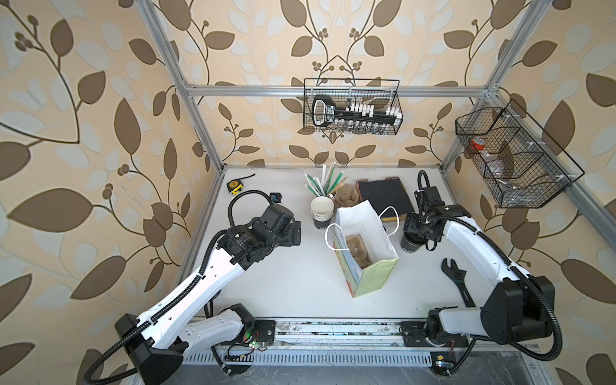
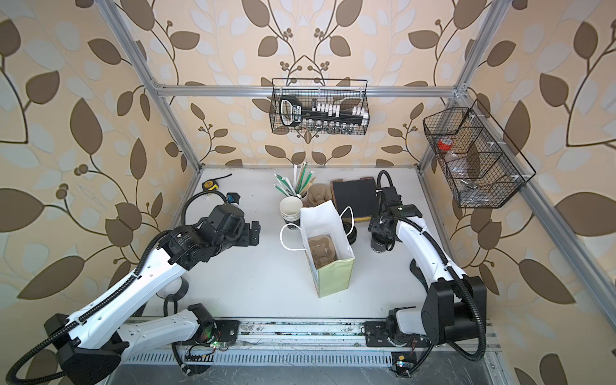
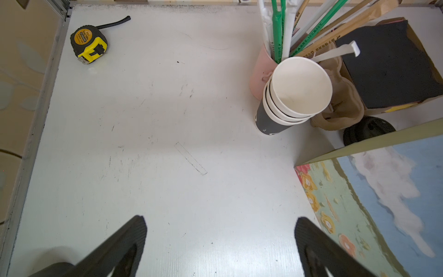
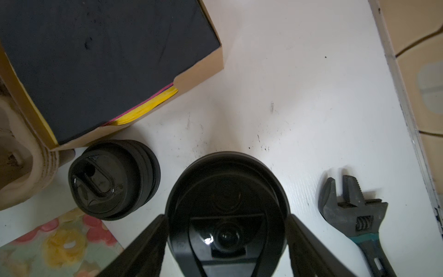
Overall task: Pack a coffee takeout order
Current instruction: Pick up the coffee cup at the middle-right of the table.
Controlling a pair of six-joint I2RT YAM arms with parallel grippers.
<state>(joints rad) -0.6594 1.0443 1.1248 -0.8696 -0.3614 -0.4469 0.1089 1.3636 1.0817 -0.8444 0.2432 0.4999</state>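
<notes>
**Lidded Cup Between the Right Fingers, Carrier Down in the Bag**

Right of centre in both top views: black paper cup, upright on the white tabletop, round black lid on. Straddled by the right end effector, one finger at each side of the lid rim in the lower middle of the right wrist frame; cannot tell whether pinching the cup or just clear of it.

Near frame centre in the top views, just left of the cup: open paper bag, upright, with the tan pulp cup carrier down at its bottom.

Behind the bag, toward the upper middle: cardboard box with the dark thin sheet lying on top, over pink and yellow sheet edges; stack of spare black lids just beside the box corner.

Left of centre in the top views: left end effector, fingers spread wide, empty, above bare tabletop; well apart from the stack of white-lined cups at the upper right of the left wrist frame.

At the lower right of the right wrist frame: black adjustable wrench, flat on the tabletop, near the cup but apart from it.
</notes>
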